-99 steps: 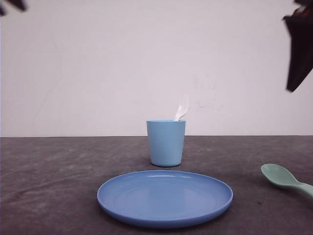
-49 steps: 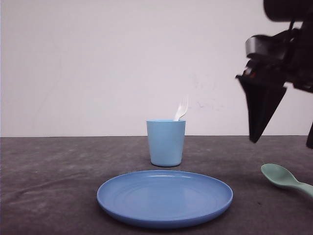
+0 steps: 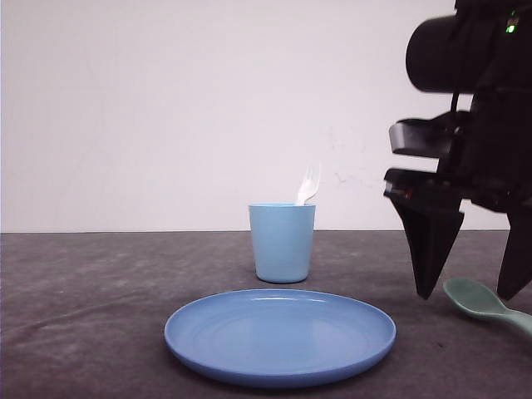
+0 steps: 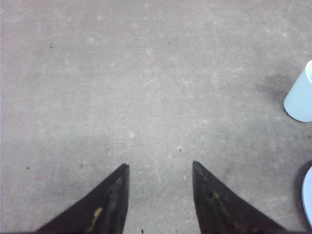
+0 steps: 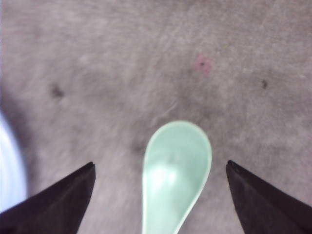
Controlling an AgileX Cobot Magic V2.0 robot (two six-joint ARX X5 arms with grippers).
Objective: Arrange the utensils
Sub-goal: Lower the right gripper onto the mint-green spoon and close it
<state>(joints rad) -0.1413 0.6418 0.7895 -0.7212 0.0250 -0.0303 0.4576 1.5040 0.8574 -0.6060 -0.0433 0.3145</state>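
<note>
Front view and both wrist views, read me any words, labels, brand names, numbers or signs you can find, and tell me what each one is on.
There is no readable text.
Light blue cup: plain, no label.
Round blue plate: plain, no mark.
White fork in the cup: no lettering visible.
Mint-green spoon: no lettering visible.
Right hand: a small green light above it on the arm, no writing.
Left hand: yellowish flecks on the fingers, not letters.

Fork point(image 3: 308, 184): tines above cup point(image 3: 283, 243) rim, rest hidden inside. Spoon point(image 3: 482, 302): handle cut by frame edge in front view; right wrist view blurred, handle cut too. Plate point(image 4: 308, 196): sliver at left wrist frame edge.
</note>
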